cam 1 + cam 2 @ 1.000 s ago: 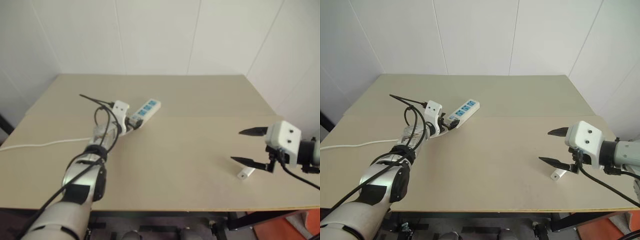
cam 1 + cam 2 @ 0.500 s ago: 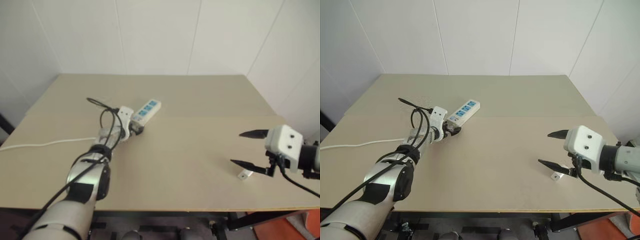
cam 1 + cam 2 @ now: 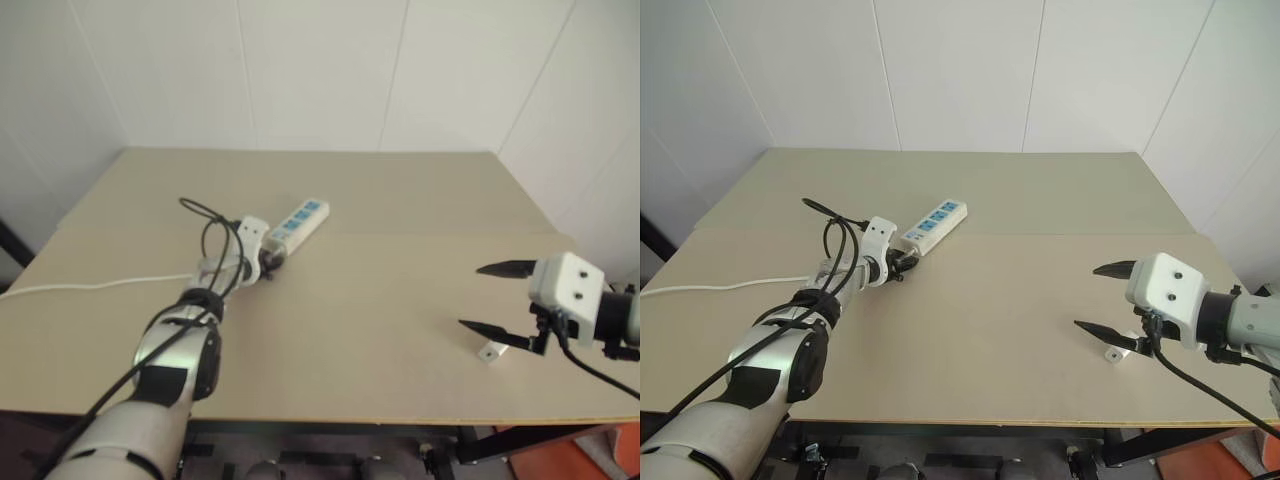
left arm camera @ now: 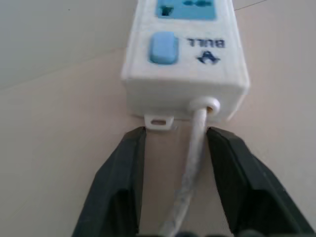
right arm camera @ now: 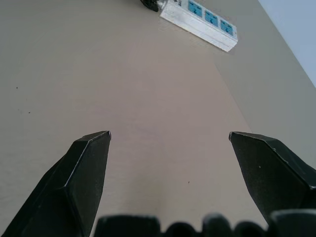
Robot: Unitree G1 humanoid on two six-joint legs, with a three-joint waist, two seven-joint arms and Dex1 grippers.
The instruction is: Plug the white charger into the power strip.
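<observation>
The power strip (image 4: 185, 59) carries the brand word "BULL" in dark blue letters on its white top, beside the blue switch button (image 4: 163, 47), with a small dark blue logo mark just under the word.

A wide tan table (image 3: 400, 300) is seen, its top crossed by a faint seam running side to side about midway; the surface is matte and pale, with a few tiny dark specks; the front edge is shown as a thin lighter strip. White wall panels (image 3: 320, 70) are set behind and to both sides of the table, divided by thin upright joints; an orange object (image 3: 600, 455) is glimpsed below the table's near right corner, low down by the floor.
</observation>
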